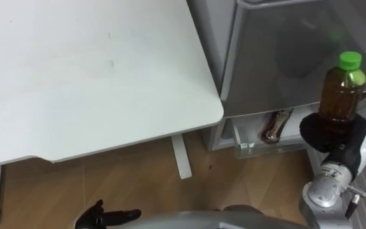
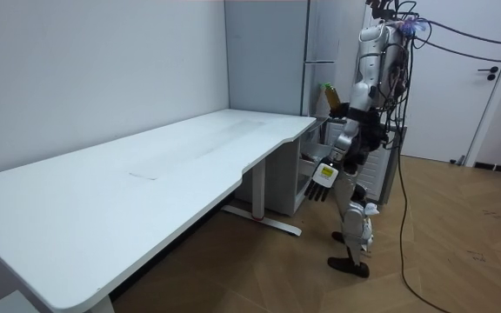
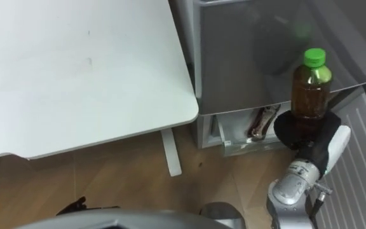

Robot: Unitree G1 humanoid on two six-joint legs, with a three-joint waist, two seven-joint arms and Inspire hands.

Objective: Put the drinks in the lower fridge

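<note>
Right robot hand (image 1: 335, 135) is curled round the upright bottle (image 1: 342, 92); the lower fridge bin (image 1: 259, 147) sits just below-left, while the left robot hand (image 1: 103, 217) hangs slack

White table (image 1: 75, 76) on wood floor (image 1: 138, 184), just beside the fridge (image 1: 278, 63).

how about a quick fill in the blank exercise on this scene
1. The bottle in the right hand has a ___ cap.
2. The drink inside the bottle is ___ in colour.
3. The left hand hangs low with its fingers ___.
4. The table beside the fridge is ___ in colour.

Missing words: green; brown; open; white
</note>
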